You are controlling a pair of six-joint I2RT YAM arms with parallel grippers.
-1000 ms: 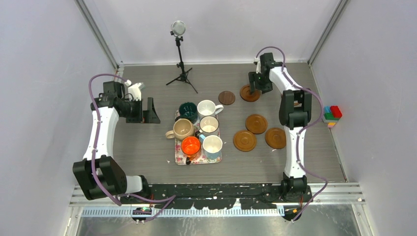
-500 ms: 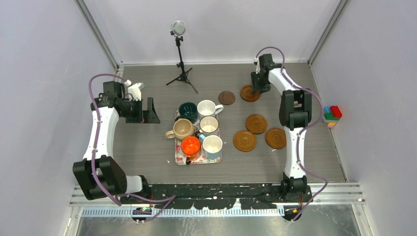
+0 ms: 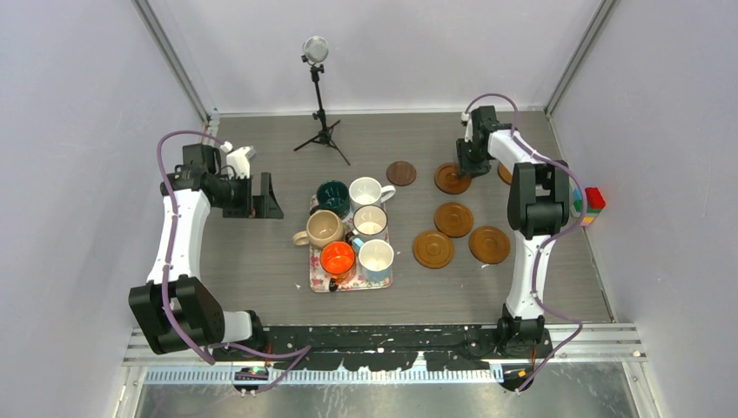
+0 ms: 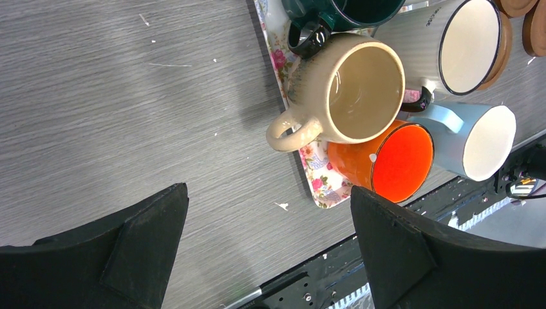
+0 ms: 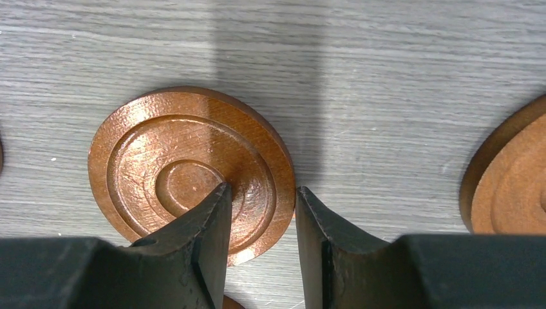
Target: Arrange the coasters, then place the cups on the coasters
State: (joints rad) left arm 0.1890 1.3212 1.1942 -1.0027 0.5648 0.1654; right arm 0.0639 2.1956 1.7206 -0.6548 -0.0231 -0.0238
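My right gripper is shut on the rim of an orange-brown coaster at the back right; one finger lies on its ringed face, the other against its outer edge. Another coaster lies just right of it, half hidden by the arm in the top view. A darker coaster lies to the left, and three more lie nearer. Several cups stand on the floral tray: dark green, white, cream, beige, orange, light blue. My left gripper hangs open left of the tray.
A microphone on a black tripod stands at the back centre. Coloured toy blocks sit against the right wall. Grey walls close in the table on three sides, and the black base rail runs along the near edge.
My right gripper has narrowed onto the coaster's rim and moved right and nearer, and the coaster has shifted with it. The left arm has not moved.
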